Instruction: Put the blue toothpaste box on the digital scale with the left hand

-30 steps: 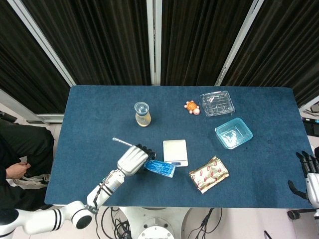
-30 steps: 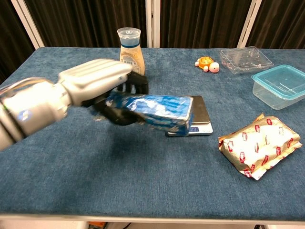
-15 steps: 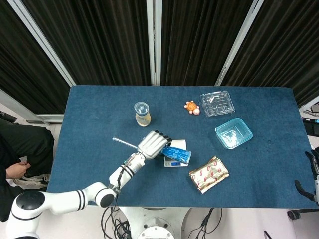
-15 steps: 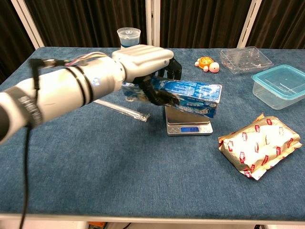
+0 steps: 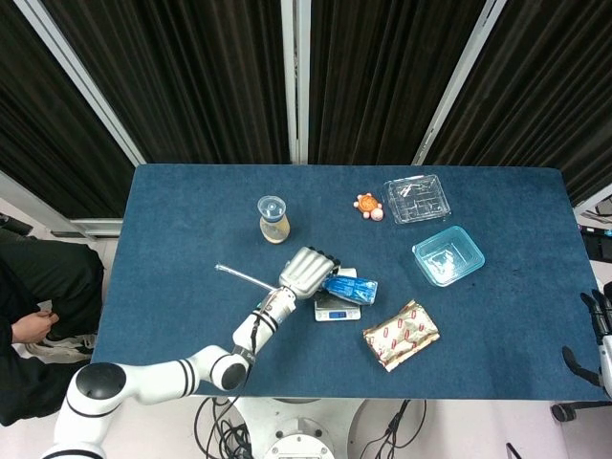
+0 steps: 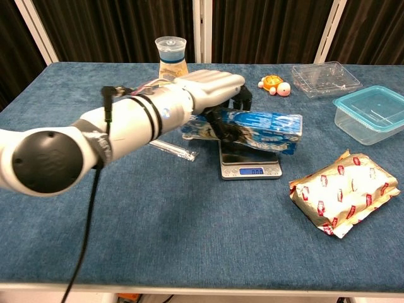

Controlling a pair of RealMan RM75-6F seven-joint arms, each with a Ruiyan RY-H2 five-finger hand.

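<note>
Since half a second ago you've carried the blue toothpaste box (image 6: 264, 129) further along, so it now sits lengthwise right over the digital scale (image 6: 250, 165) instead of poking in from its left edge. The scale still reads zero, so the box isn't actually touching the platform, just hovering above it. Your left hand (image 6: 218, 95) has its fingers wrapped around the box's left end, white back of the hand on top, dark fingers (image 6: 235, 127) curled underneath. Your right hand (image 5: 602, 335) only peeks in at the head view's right edge, off the tabletop (image 5: 172, 239), with its fingers open.

Texture-wise: the box is a long glossy cardboard rectangle with white print. The scale is a small flat silvery slab with a blue-lit display facing the chest camera. The tabletop is covered in fuzzy dark blue cloth.

Other stuff: a crinkly gold foil packet (image 6: 343, 192) with red and white print sits right of the scale. There's a teal plastic tub (image 6: 371, 113), a clear clamshell container (image 6: 326, 78) with something I can't make out inside, a small orange turtle toy (image 6: 274, 84), a capped bottle (image 6: 171, 60) of tan stuff, and a thin clear-wrapped straw (image 5: 247, 278) lying by your forearm.
</note>
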